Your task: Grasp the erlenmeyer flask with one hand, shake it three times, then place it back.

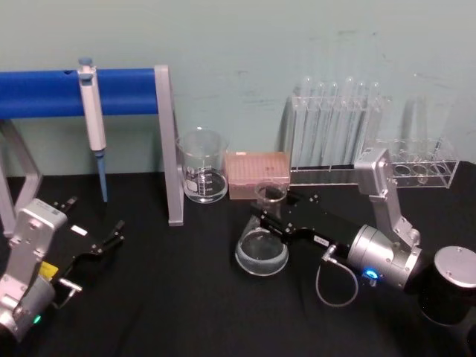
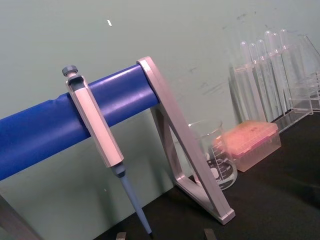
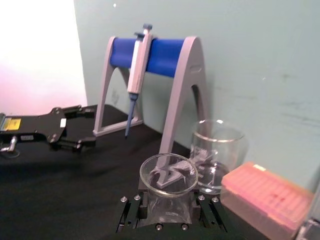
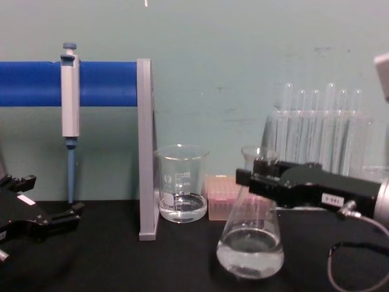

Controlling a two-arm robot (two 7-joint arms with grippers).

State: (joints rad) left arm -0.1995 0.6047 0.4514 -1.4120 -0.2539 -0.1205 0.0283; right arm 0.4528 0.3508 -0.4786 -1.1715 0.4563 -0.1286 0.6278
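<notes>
- Right of centre in the head view, the right hand [image 1: 266, 214] clamps the flask [image 1: 262, 256] by its neck; the left hand [image 1: 97, 216] rests far left, fingers [image 1: 108, 239] apart.
- Right wrist view: its fingers [image 3: 210, 216] flank the neck, with the beaker [image 3: 217, 155] just behind.
- Chest view: the flask stands upright, liquid [image 4: 250, 255] in its base.

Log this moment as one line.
right gripper: shut on erlenmeyer flask neck | flask: upright, lift-off unclear | left gripper: open, parked at left | phase: grasp
</notes>
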